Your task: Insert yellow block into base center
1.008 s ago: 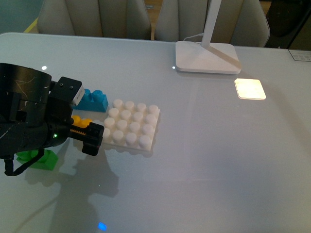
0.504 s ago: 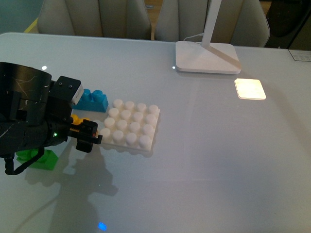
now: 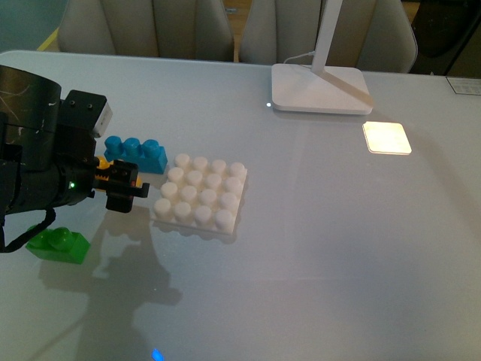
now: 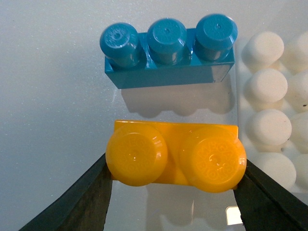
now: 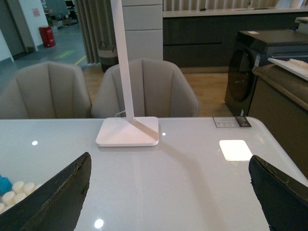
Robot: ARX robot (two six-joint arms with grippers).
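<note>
My left gripper (image 3: 122, 189) is shut on the yellow block (image 4: 175, 154), one black finger against each short end. The block's two round studs face the wrist camera. In the front view only slivers of the yellow block (image 3: 101, 160) show behind the gripper. The gripper hangs just left of the white studded base (image 3: 199, 194), whose left-edge studs (image 4: 269, 125) show beside the block. My right gripper (image 5: 168, 197) is open over bare table with nothing between its fingers. It does not appear in the front view.
A blue three-stud brick (image 3: 135, 150) lies behind the left gripper, close to the base's back left corner. A green brick (image 3: 58, 244) sits near the left front. The white lamp foot (image 3: 319, 89) stands at the back, with a bright light patch (image 3: 387, 138) to its right.
My left gripper has risen and drawn back to the left with the yellow block. The whole blue brick now shows, and the gripper no longer overlaps the base's left edge.
</note>
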